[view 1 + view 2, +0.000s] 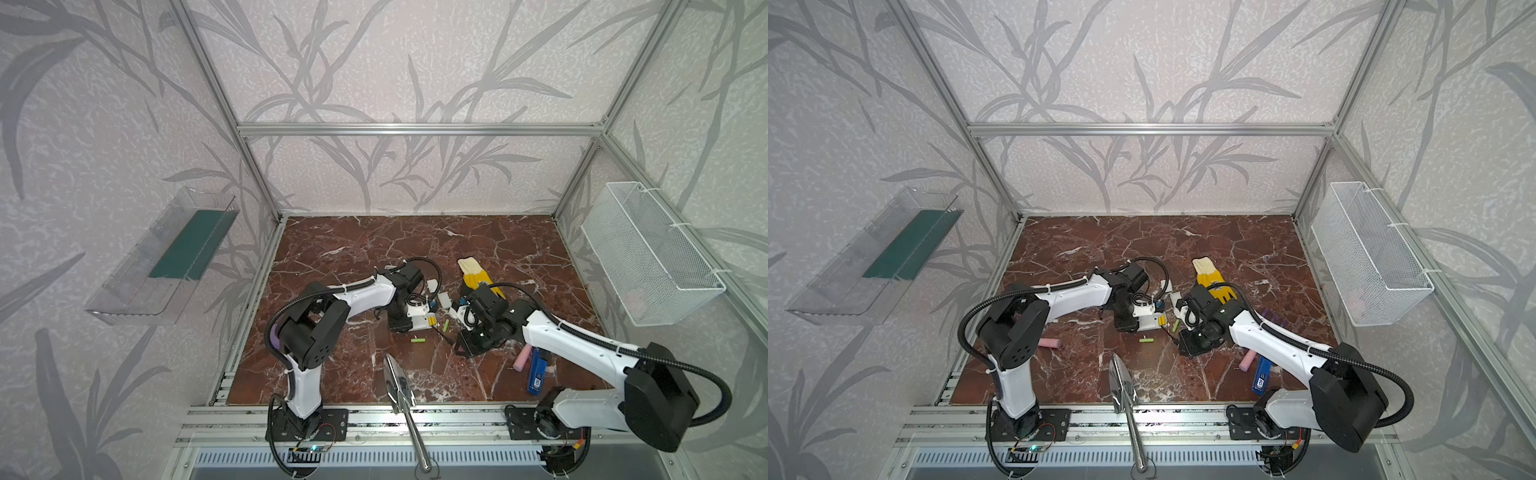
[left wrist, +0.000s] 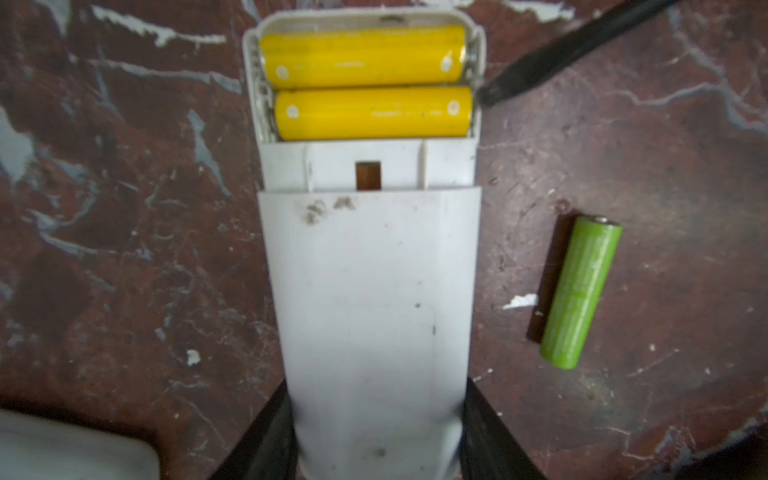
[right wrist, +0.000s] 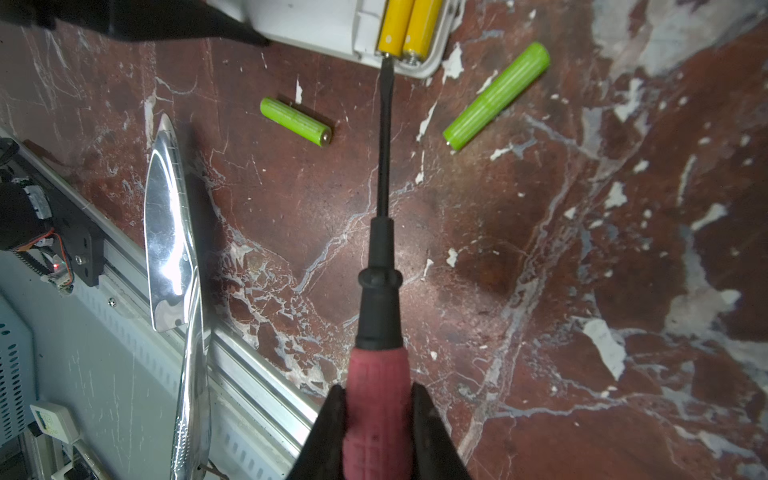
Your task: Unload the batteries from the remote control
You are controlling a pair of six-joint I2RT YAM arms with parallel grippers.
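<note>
Stage: prying out the yellow batteries (image 2: 374,114), seated in the remote (image 2: 370,291) just ahead of the left gripper (image 2: 376,436), which is pinching its body. Clamping the screwdriver (image 3: 384,270) in the right gripper (image 3: 376,432), setting the tip at a battery end. Noting green batteries (image 3: 295,121) loose on the counter (image 3: 582,291), either side of the shaft. Next, likely calling for wedging under and levering gently.
</note>
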